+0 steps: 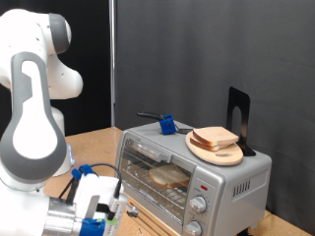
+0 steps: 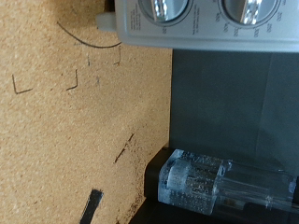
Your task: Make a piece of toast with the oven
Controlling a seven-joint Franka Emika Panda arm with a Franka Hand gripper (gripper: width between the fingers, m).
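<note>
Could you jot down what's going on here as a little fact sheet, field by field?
Appliance: small boxy silver toaster oven, glass door shut
Inside oven: pale slice of bread on the wire rack
On top of oven: round wooden plate carrying two more bread slices, stacked; a black-handled utensil
Tool: at the exterior view's bottom left, in front of the oven, holding nothing visible
Surface: cork-coloured tabletop
Wrist view: two round silver knobs

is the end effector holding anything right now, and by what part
Nothing shows held: the end effector is low in front of the oven, with no toast between its fingers.
</note>
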